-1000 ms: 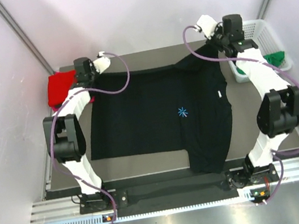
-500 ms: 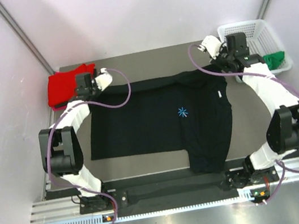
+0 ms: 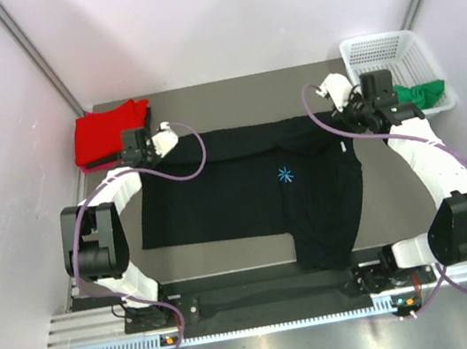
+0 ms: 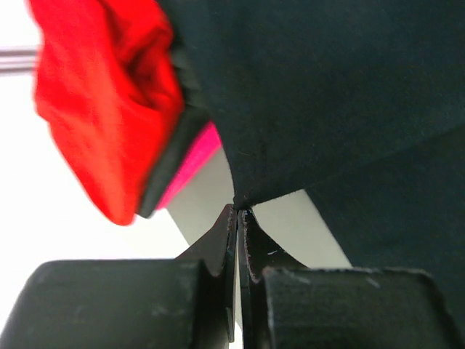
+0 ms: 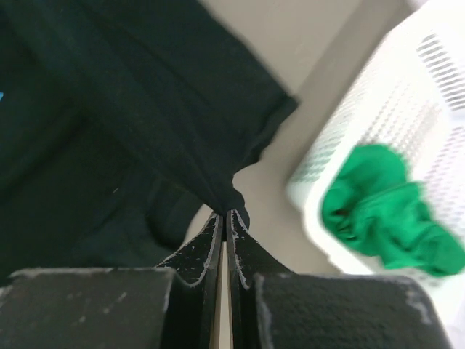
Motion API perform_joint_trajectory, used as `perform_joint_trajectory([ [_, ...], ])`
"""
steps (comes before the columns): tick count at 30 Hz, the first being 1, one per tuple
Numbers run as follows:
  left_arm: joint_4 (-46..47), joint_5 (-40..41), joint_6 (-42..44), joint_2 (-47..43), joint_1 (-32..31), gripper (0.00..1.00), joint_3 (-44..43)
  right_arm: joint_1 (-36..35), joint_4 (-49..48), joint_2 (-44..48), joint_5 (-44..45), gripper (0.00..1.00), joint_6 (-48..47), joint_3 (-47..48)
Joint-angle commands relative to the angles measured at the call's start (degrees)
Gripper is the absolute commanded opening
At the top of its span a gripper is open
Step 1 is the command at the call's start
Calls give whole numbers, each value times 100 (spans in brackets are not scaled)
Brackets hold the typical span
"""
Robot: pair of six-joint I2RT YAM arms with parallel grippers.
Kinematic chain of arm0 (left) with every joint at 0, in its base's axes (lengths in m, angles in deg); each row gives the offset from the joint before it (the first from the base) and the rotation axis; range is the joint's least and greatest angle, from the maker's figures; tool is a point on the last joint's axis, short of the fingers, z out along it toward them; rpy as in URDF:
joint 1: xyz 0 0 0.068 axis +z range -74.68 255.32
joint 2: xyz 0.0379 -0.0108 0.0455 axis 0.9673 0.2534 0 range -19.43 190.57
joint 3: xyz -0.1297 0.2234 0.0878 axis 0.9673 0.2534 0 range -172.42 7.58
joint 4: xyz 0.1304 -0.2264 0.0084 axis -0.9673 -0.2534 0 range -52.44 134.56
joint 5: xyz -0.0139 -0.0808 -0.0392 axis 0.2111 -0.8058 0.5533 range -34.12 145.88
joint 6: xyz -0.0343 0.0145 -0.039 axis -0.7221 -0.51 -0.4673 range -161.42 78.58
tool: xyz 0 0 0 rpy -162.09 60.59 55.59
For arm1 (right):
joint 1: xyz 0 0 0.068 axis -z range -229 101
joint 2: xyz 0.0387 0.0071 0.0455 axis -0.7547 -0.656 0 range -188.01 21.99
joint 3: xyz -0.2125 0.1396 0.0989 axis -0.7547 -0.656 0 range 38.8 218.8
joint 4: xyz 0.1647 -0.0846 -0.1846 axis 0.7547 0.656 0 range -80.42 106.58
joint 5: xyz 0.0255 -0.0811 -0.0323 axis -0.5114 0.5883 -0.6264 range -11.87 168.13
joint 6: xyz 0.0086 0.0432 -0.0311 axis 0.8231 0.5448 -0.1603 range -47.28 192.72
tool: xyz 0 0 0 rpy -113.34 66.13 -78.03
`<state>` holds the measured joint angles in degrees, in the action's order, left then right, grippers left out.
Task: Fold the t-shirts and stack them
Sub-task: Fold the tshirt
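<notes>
The black t-shirt point(image 3: 245, 190) lies spread across the table, a small blue mark on its chest. My left gripper point(image 3: 151, 155) is shut on its far left corner point(image 4: 240, 196). My right gripper point(image 3: 348, 119) is shut on a bunched bit of its far right edge point(image 5: 231, 195). Both held edges are lifted and drawn over the shirt. The red t-shirt point(image 3: 108, 133) sits folded at the back left. In the left wrist view a strip of pink t-shirt point(image 4: 192, 161) shows under the red one point(image 4: 109, 109). The green t-shirt point(image 3: 422, 94) lies in the basket.
The white mesh basket point(image 3: 379, 50) stands at the back right corner, close to my right wrist; its wall point(image 5: 429, 87) fills the right of that wrist view. Purple cables loop over both forearms. Pale enclosure walls rise behind and beside the table.
Both grippers have pulled the black shirt's far edge toward the near side, shortening the spread cloth. The red shirt and the basket now show behind the wrists.
</notes>
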<state>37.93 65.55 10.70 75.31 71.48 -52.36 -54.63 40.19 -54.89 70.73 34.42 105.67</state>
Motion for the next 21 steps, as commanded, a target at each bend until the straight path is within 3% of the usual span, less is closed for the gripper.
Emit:
perform_joint_trajectory([
  [1, 92, 17, -61, -316, 50, 0, 254, -79, 77, 288, -139, 0, 165, -200],
  [16, 215, 139, -105, 88, 76, 0, 756, -79, 50, 332, -394, 0, 350, -632],
  [21, 171, 606, -920, 125, 93, 35, 1, -87, 77, 139, -455, 0, 368, -351],
])
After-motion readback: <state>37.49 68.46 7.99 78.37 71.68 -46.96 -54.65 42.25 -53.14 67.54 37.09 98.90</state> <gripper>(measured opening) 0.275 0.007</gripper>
